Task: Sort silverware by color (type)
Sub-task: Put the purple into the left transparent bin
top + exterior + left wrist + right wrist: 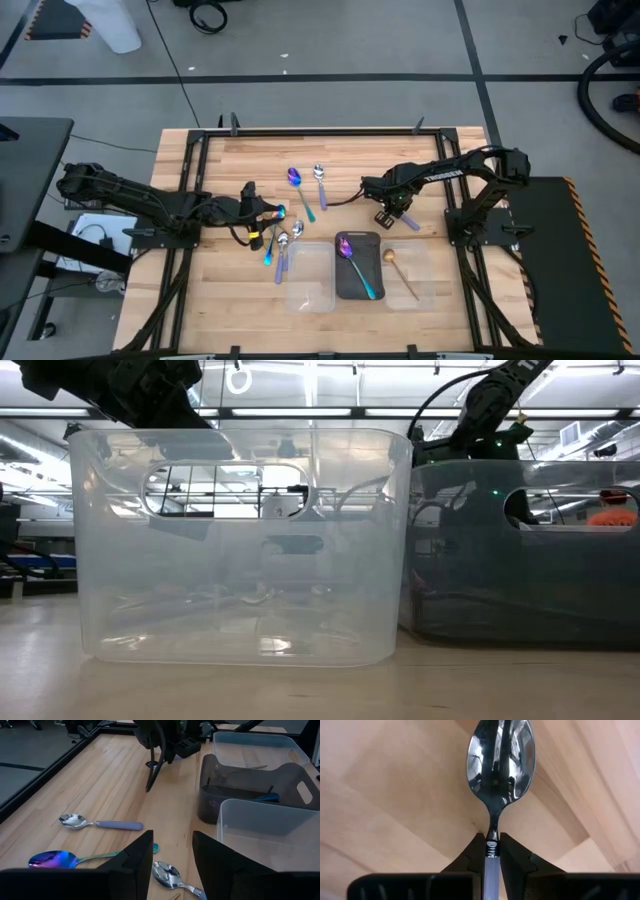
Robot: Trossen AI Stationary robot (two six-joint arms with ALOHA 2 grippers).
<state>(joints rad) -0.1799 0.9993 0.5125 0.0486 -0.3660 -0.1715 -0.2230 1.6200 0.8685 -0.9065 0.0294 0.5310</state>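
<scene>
My right gripper (pixel 492 845) is over the table's middle (pixel 368 187), shut on a silver spoon (pixel 500 762) with a pale lavender handle. The spoon points toward the table's left (pixel 345 197). My left gripper (pixel 172 855) is open and empty, at the table's left-middle (pixel 270 213). On the wood lie an iridescent spoon (pixel 298 190) and a silver spoon (pixel 320 180) farther back. Two more silver spoons (pixel 290 238) lie beside my left gripper. An iridescent spoon (pixel 355 262) lies in the dark tray (pixel 340 285). A gold spoon (pixel 398 268) lies in a clear tray (pixel 425 285). My right gripper pinches the spoon between its two fingertips at the neck (pixel 491 847), where the lavender handle meets the metal stem. The spoon lies across the fingers, its bowl (pixel 500 762) sticking out on one side and its handle on the other. It is roughly level.
Three trays stand in a row near the front edge: an empty clear tray (pixel 308 285), the dark one, then the clear one with the gold spoon. The empty one and part of the dark one fill the low view (pixel 240 540). Bare wood lies at the far left and far right of the table.
</scene>
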